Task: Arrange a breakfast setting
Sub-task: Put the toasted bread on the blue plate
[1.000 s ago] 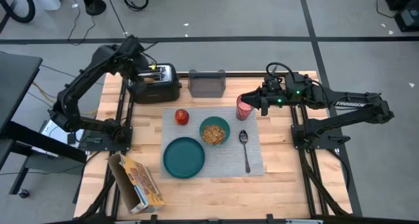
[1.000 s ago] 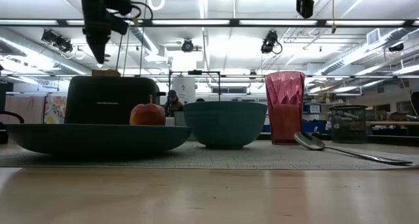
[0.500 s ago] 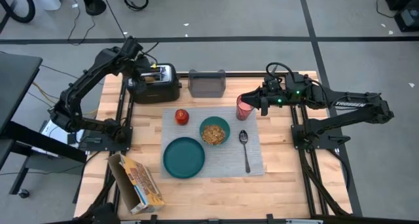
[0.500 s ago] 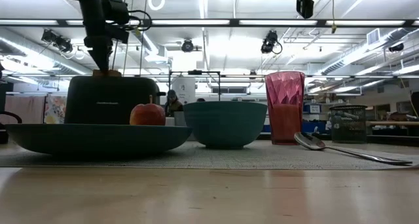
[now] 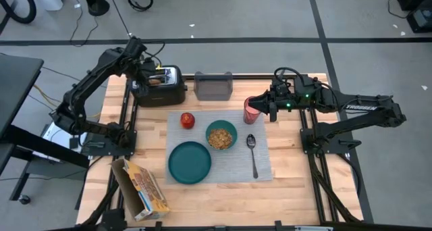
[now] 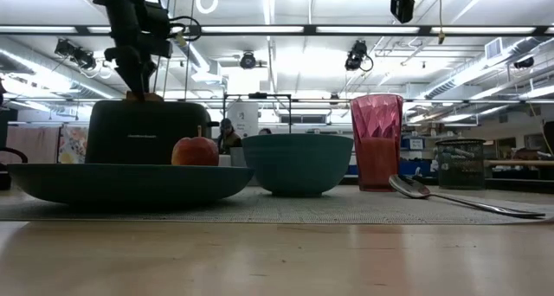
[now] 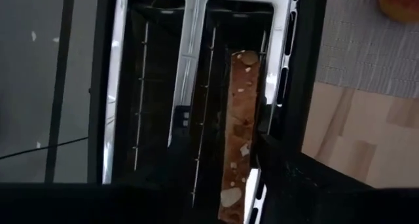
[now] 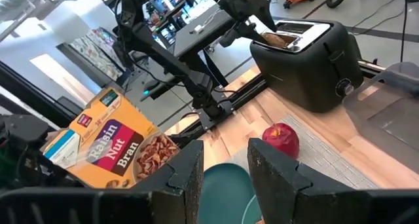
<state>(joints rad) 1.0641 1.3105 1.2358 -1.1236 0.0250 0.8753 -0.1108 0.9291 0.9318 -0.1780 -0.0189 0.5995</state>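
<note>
**Now at the toaster: left end effector over the toast slot**

Leftmost, the left end effector (image 5: 147,78) hangs over the black two-slot toaster (image 5: 159,86) at the back of the wooden worktop (image 5: 290,170). Its fingers straddle the brown toast slice (image 7: 239,129) standing in one slot, though whether they are clenched on it cannot be told. Nearby, the small red fruit (image 5: 187,119) sits at the back left corner of the grey ribbed rectangular placemat (image 5: 263,165). On the mat lie the teal round plate (image 5: 190,161), the smaller teal bowl (image 5: 221,135) holding cereal, and the metal spoon (image 5: 252,152). Rightmost, the right end effector (image 5: 266,107) waits part open well above the translucent red cup (image 5: 251,111).
</note>
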